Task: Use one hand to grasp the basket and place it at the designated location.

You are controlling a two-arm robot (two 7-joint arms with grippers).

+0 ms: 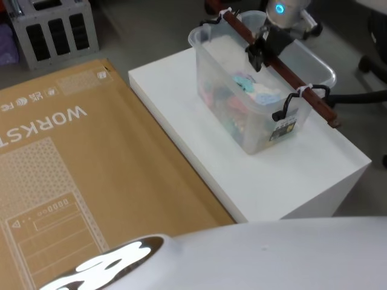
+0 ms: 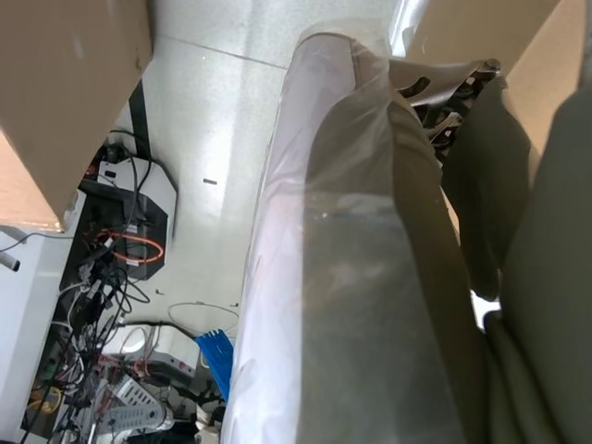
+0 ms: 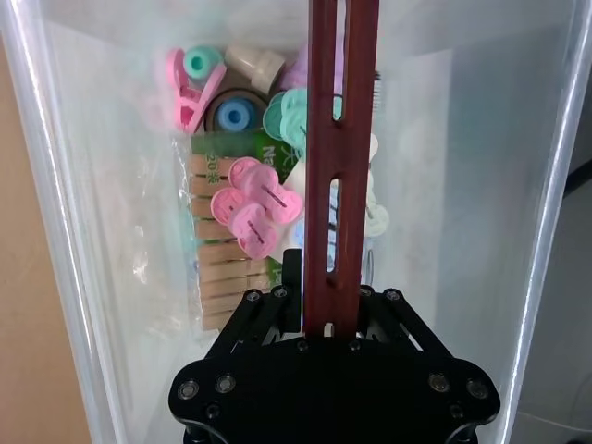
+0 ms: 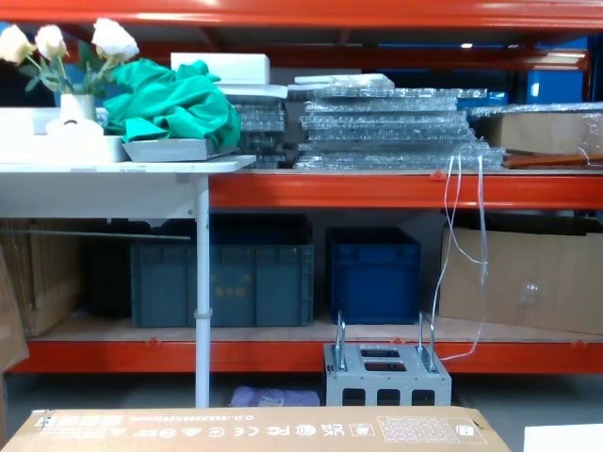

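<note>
The basket (image 1: 219, 84), a clear plastic tub, rests on a white block (image 1: 199, 145) at the right of the head view. Its reddish-brown wooden handle (image 1: 304, 89) runs diagonally across the top and is tied on with white zip ties. My right gripper (image 1: 259, 57), black under a silver wrist with a blue ring light, comes down from above and is shut on the middle of the bar. In the right wrist view the gripper (image 3: 330, 313) clamps the handle (image 3: 340, 157) from both sides. Pastel pegs (image 3: 254, 213) lie in the basket below.
A large flat cardboard box (image 1: 72, 169) lies left of the white block, against its side. A grey metal frame (image 1: 54, 30) stands on the floor beyond it. Dark blue-grey crates (image 4: 226, 282) sit on a low red shelf across the room. The block's right edge (image 1: 354, 154) drops to the floor.
</note>
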